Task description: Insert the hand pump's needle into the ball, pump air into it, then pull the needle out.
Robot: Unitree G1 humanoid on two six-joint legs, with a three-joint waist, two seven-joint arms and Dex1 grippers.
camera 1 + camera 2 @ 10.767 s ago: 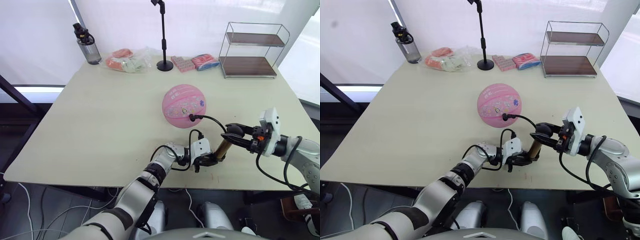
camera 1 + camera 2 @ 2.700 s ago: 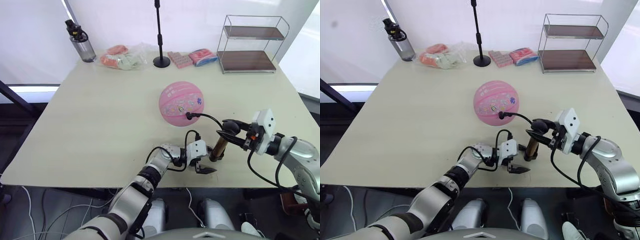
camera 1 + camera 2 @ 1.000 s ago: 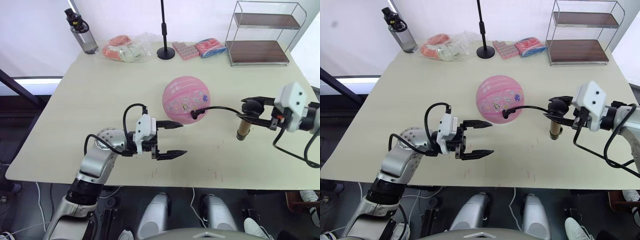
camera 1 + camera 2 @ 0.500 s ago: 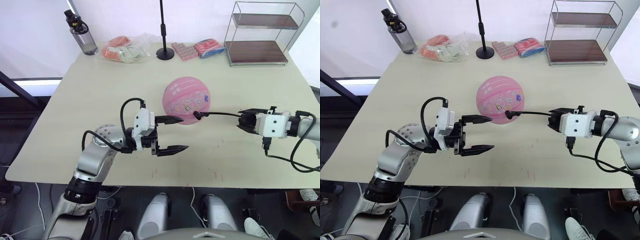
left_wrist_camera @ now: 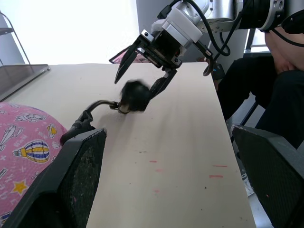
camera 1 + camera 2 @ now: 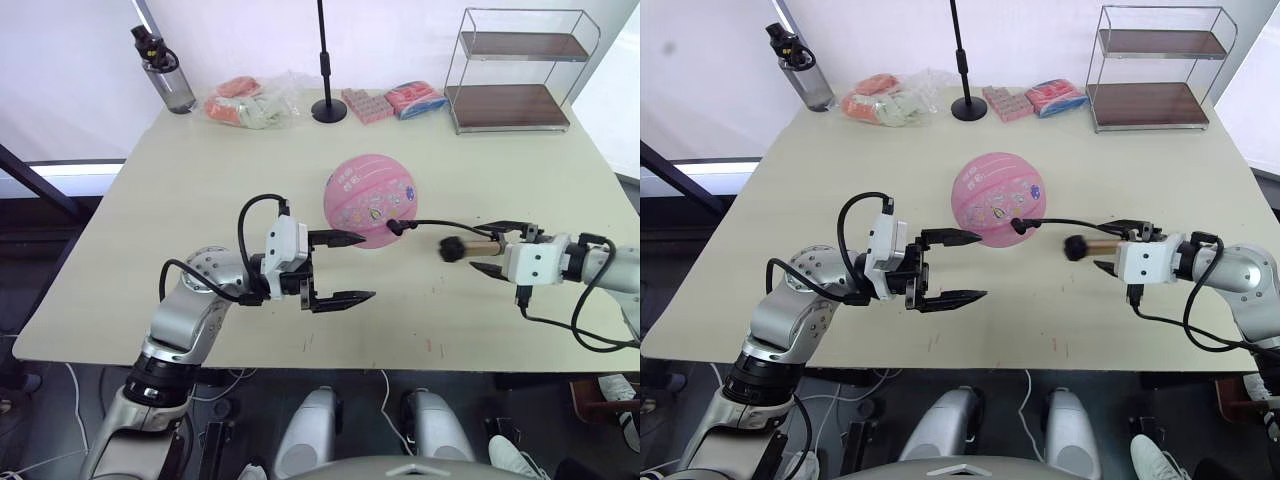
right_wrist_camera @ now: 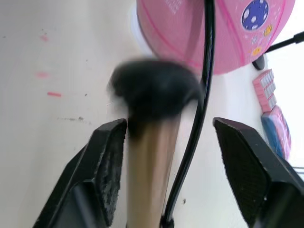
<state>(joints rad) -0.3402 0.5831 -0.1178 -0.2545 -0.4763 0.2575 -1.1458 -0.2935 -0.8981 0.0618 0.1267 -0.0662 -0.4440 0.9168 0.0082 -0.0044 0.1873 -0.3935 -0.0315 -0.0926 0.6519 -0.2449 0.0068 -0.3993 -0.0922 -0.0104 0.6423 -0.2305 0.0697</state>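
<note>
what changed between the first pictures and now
The left pincer let go of the gold-bronze hand pump, swung out to the robot's left and now hangs open beside the pink printed ball. The right pincer carried the pump rightwards and tipped it level. The pump's thin black hose still reaches the ball, which stayed put.

Bright, even daylight floods in from the white window wall behind the table [image 6: 200,200], washing that background out to near pure white and leaving only soft, faint shadows under the ball [image 6: 370,200] and the arms. The 2 head views are sharp across the tabletop, with mild wide-angle bending at the edges. In the right wrist view the hand pump [image 7: 152,142] is blurred at its black cap, and in the left wrist view the same cap is smeared while the near fingers [image 5: 71,185] sit dark and soft.
</note>
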